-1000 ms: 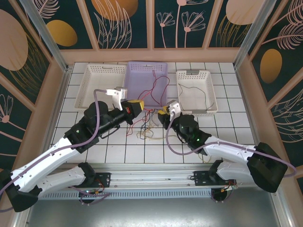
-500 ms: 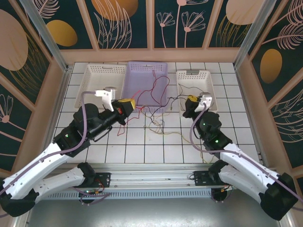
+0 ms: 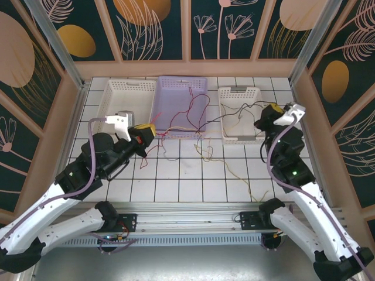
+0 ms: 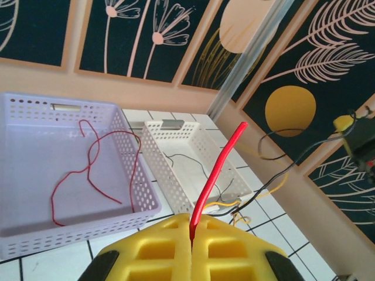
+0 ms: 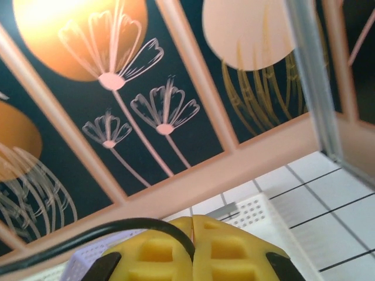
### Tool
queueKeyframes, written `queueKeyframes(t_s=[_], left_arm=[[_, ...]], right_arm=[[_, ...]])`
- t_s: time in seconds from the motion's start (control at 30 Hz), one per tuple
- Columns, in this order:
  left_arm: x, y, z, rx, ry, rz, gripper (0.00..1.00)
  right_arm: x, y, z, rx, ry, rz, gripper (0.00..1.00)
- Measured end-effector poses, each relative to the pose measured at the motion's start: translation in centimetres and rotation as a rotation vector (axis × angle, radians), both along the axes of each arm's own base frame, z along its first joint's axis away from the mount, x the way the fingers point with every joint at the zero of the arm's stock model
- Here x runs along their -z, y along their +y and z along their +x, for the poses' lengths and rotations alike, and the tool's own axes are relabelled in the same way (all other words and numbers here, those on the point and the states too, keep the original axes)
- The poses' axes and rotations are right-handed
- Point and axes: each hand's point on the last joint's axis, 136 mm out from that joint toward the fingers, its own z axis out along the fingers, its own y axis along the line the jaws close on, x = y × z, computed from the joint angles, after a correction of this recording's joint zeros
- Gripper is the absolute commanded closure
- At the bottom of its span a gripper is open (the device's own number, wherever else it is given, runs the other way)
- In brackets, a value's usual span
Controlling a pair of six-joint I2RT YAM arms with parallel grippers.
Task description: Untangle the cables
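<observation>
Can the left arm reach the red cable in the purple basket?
Probably not yet: the path to the red cable looks free, but the left gripper has its jaws shut on a red cable end.

The left arm point(image 3: 58, 193), white-shelled with black joints and a lilac hose along it, reaches from its base at the near edge forward and rightward, its black wrist raised and nearly level. The left gripper point(image 3: 147, 130), a black two-finger claw with yellow waffle-patterned pads point(image 4: 158, 254), has its jaws pressed together, with a thin red cable point(image 4: 217, 170) nipped in the seam. The right arm point(image 3: 307, 196), of the same build, climbs steeply and leans toward the far right. The right gripper point(image 3: 269, 111) is raised and points to the back wall, its jaws closed flush on a thin black cable point(image 5: 88, 237).
</observation>
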Motion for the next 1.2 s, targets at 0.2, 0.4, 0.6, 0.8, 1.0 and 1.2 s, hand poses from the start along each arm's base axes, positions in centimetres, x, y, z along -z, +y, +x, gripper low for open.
queueKeyframes(t_s=[0.2, 0.4, 0.6, 0.8, 1.0, 1.2], left_arm=[[1.3, 0.5, 0.1, -0.024, 0.014, 0.035, 1.00], [2.4, 0.7, 0.3, -0.036, 0.032, 0.067, 1.00], [3.2, 0.2, 0.4, -0.021, 0.040, 0.071, 1.00], [4.2, -1.2, 0.7, 0.015, 0.059, 0.075, 1.00], [4.2, -1.9, 0.7, 0.041, 0.061, 0.052, 1.00], [4.3, -2.4, 0.7, 0.060, 0.062, 0.035, 1.00]], right_arm=[[-0.6, -2.4, -0.2, 0.067, 0.031, 0.014, 1.00], [-1.9, -2.2, -0.3, 0.025, 0.020, 0.037, 1.00], [-0.8, 0.3, 2.3, -0.078, 0.077, 0.023, 1.00], [3.1, 1.2, 6.3, -0.075, 0.189, -0.006, 1.00], [9.2, 0.9, 10.9, -0.043, 0.323, -0.022, 1.00], [17.5, -0.8, 14.1, 0.012, 0.525, -0.014, 1.00]])
